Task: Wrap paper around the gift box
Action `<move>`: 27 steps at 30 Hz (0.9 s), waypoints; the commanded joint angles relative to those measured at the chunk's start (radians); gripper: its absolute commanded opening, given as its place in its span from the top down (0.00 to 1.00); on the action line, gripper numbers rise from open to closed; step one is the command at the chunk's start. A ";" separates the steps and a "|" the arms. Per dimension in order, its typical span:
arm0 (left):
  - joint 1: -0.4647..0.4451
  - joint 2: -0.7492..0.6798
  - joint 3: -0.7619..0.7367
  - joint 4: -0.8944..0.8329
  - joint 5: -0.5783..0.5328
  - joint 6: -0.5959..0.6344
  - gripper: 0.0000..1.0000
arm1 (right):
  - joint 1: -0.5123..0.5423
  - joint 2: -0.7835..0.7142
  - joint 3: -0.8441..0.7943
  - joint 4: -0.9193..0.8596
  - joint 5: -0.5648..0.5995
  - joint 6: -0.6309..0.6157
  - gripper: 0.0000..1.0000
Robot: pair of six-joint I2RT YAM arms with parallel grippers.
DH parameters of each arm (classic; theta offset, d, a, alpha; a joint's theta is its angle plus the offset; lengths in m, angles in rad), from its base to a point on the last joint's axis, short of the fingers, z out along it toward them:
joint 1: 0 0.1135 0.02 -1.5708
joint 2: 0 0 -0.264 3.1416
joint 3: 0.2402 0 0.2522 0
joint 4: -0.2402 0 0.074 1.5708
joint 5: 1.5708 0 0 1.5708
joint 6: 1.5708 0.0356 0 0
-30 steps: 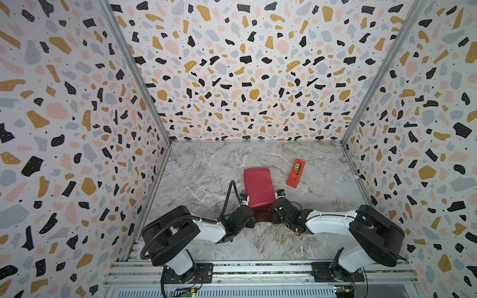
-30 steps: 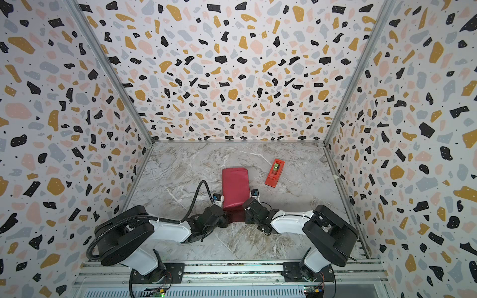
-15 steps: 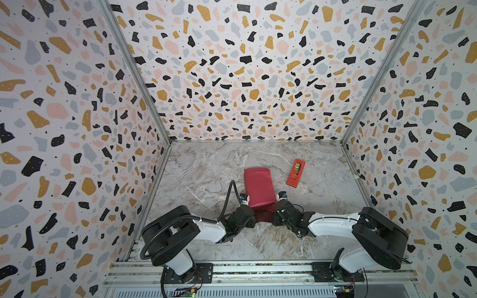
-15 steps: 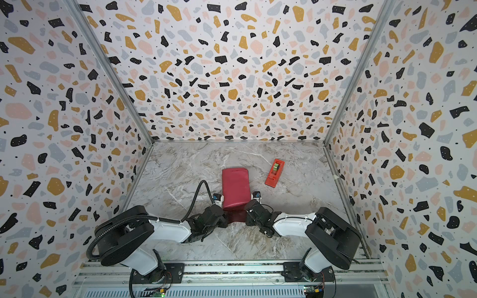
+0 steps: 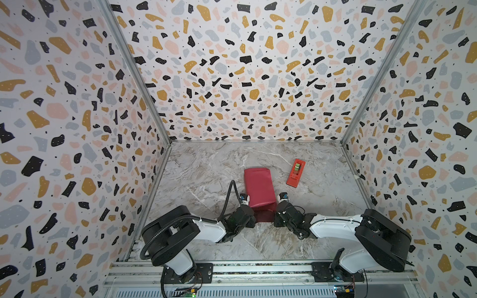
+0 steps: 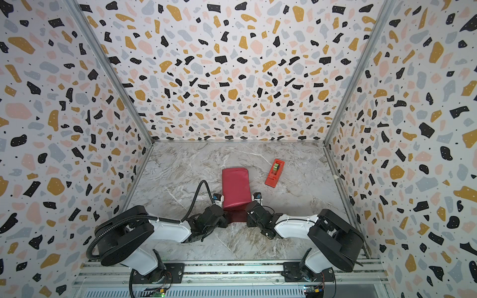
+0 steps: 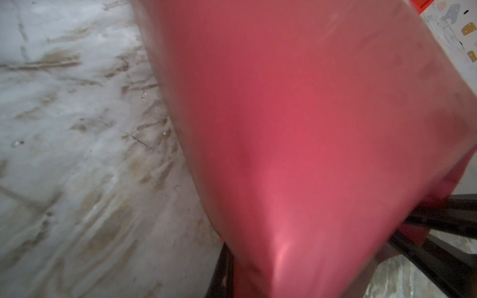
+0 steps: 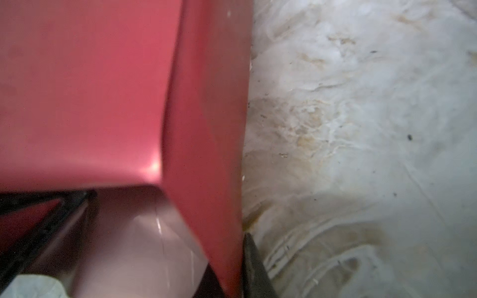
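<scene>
- Right arm (image 5: 335, 227): since a second ago its elbow has swung slightly outward. The right tool (image 5: 275, 217), then partly spread, is now pressed together. We see no change in the left arm (image 5: 206, 229) or the paper (image 5: 259, 186).
- The paper lies mid-surface (image 5: 206, 167), crimson face up, draped over a blocky form. We take the gift box to be underneath, as it is not seen directly. A pale face shows inside the open near end in the right wrist view, and we cannot tell whether that is the box.
- The left tool (image 5: 254, 218) is pressed together. In the left wrist view the paper's corner runs down against a dark finger (image 7: 222, 273), so we read this as a pinch on the paper at its near left corner.
- In the right wrist view the paper's side wall runs down alongside a dark finger (image 8: 255, 268). We judge this a nip on the near right edge, though the contact itself is out of view.
- Why held so: one hold at each near corner should keep the sheet taut over the form. The open end, whose dark maroon face lies between the tools, is then ready for folding.
- The tape dispenser (image 5: 295, 172) lies apart, beyond the paper on the right, with nothing touching it. It is probably parked within the right arm's reach for sealing.
- Progress, as we judge it: the long wrap is over and the near end is still unfolded. No tape is visible on the paper.
</scene>
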 commanded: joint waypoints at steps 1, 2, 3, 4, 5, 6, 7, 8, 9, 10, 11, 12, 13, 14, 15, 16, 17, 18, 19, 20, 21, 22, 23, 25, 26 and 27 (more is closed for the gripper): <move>-0.009 -0.018 0.016 -0.014 -0.018 0.000 1.00 | 0.004 0.018 -0.010 -0.044 0.004 0.002 0.96; -0.009 -0.024 0.015 -0.020 -0.021 -0.001 0.96 | 0.004 0.020 -0.006 -0.041 0.007 0.001 0.98; -0.009 -0.033 0.011 -0.024 -0.023 -0.003 0.93 | 0.004 0.022 -0.006 -0.039 0.007 0.000 0.99; -0.009 -0.042 0.006 -0.027 -0.023 -0.006 0.90 | 0.003 0.024 -0.005 -0.036 0.008 -0.002 1.00; -0.009 -0.053 -0.003 -0.029 -0.023 -0.012 0.85 | 0.003 0.027 -0.002 -0.038 0.007 -0.004 1.00; -0.010 -0.065 -0.012 -0.030 -0.021 -0.018 0.81 | 0.003 0.028 0.001 -0.039 0.007 -0.004 1.00; -0.009 -0.080 -0.020 -0.028 -0.014 -0.025 0.77 | 0.003 0.029 0.002 -0.038 0.005 -0.003 1.00; -0.009 -0.094 -0.031 -0.026 -0.005 -0.036 0.73 | 0.002 0.030 0.002 -0.037 0.006 -0.003 1.00; -0.010 -0.103 -0.041 -0.022 0.004 -0.046 0.71 | 0.003 0.028 0.002 -0.036 0.006 -0.004 1.00; -0.011 -0.115 -0.051 -0.018 0.014 -0.055 0.68 | 0.003 0.028 0.002 -0.035 0.005 -0.003 1.00; -0.013 -0.124 -0.063 -0.013 0.025 -0.065 0.66 | 0.003 0.027 0.002 -0.037 0.005 -0.004 1.00; -0.015 -0.132 -0.071 -0.009 0.032 -0.074 0.64 | 0.003 0.026 0.002 -0.036 0.005 -0.003 0.99; -0.016 -0.136 -0.081 -0.004 0.040 -0.085 0.63 | 0.003 0.026 0.003 -0.036 0.006 -0.003 0.99; -0.018 -0.141 -0.091 0.002 0.046 -0.093 0.63 | 0.003 0.025 0.003 -0.036 0.006 -0.003 0.99; -0.019 -0.142 -0.098 0.008 0.046 -0.100 0.63 | 0.003 0.025 0.004 -0.036 0.006 -0.004 0.99; -0.021 -0.141 -0.101 0.010 0.047 -0.104 0.63 | 0.003 0.024 0.004 -0.035 0.006 -0.004 0.99; -0.021 -0.137 -0.101 0.009 0.047 -0.105 0.63 | 0.002 0.024 0.004 -0.037 0.007 -0.005 0.99; -0.023 -0.132 -0.100 0.010 0.046 -0.105 0.64 | 0.000 0.022 0.006 -0.039 0.008 -0.005 0.98; -0.023 -0.126 -0.096 0.012 0.046 -0.105 0.66 | 0.001 0.022 0.007 -0.038 0.008 -0.006 0.98; -0.024 -0.120 -0.092 0.015 0.046 -0.105 0.68 | 0.001 0.022 0.008 -0.039 0.007 -0.007 0.97; -0.024 -0.113 -0.086 0.015 0.045 -0.104 0.71 | 0.001 0.021 0.009 -0.040 0.007 -0.009 0.97; -0.025 -0.102 -0.080 0.015 0.044 -0.100 0.73 | 0.001 0.021 0.010 -0.042 0.008 -0.010 0.96; -0.025 -0.092 -0.070 0.013 0.039 -0.097 0.76 | 0.001 0.020 0.011 -0.042 0.007 -0.011 0.95; -0.025 -0.072 -0.054 0.011 0.020 -0.092 0.77 | 0.001 0.019 0.010 -0.042 0.007 -0.012 0.93; -0.025 -0.064 -0.046 0.008 0.007 -0.087 0.78 | 0.001 0.018 0.010 -0.044 0.007 -0.013 0.92; -0.025 -0.056 -0.039 0.005 -0.007 -0.082 0.78 | 0.001 0.016 0.009 -0.046 0.008 -0.013 0.91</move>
